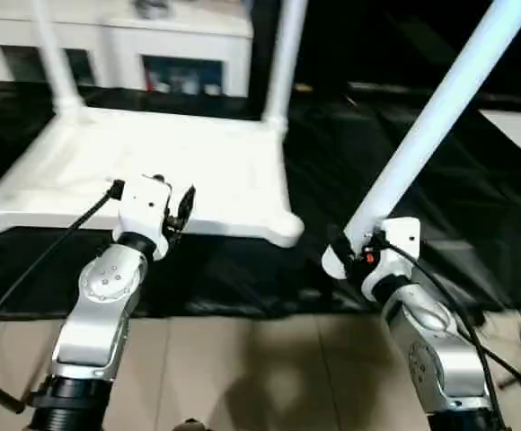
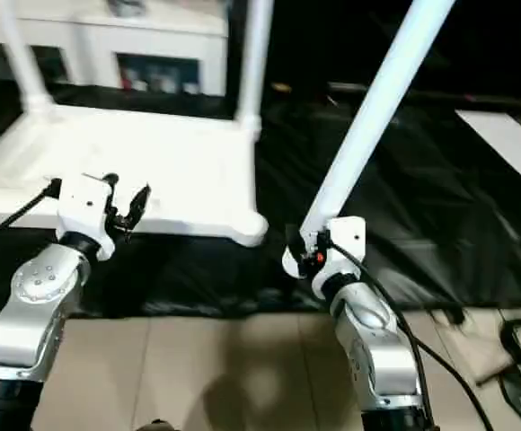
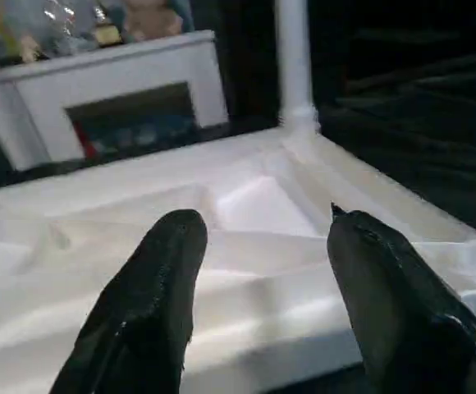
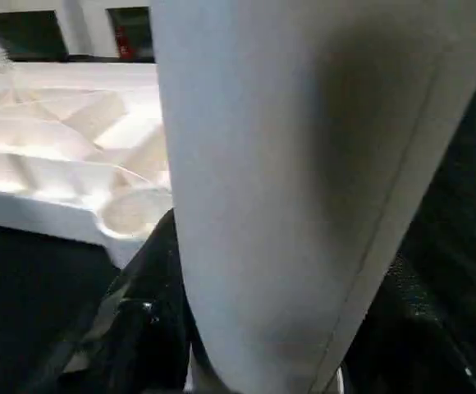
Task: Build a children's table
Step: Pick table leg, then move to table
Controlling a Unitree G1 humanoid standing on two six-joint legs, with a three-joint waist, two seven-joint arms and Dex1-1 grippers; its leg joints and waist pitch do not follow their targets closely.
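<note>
A black sheet (image 1: 242, 269) covers the floor across the middle of the frame, with pale floor tiles (image 1: 260, 368) along the bottom edge and a white cabinet (image 1: 153, 45) with dark glass doors along the top left. On the sheet, in the left half of the frame, lies the white table top (image 1: 153, 171) of the children's table, upside down, its ribbed underside facing up. Two legs stand upright in its far corners: one leg (image 1: 54, 54) at the upper left and another leg (image 1: 283, 54) near the top centre. The near right corner socket (image 4: 135, 212) is an open round cup with nothing in it.

My left end effector (image 1: 181, 208) hangs at the near edge of the table top, left of centre in the frame; its two black fingers (image 3: 152, 287) stand apart with nothing between them, the ribs of the top showing in the gap.

My right end effector (image 1: 350, 251) sits lower right of centre, its fingers clamped on the lower end of a fourth leg (image 1: 440, 108). That leg slants up toward the upper right corner of the frame, and its gripped end is near the open corner socket but apart from it.
</note>
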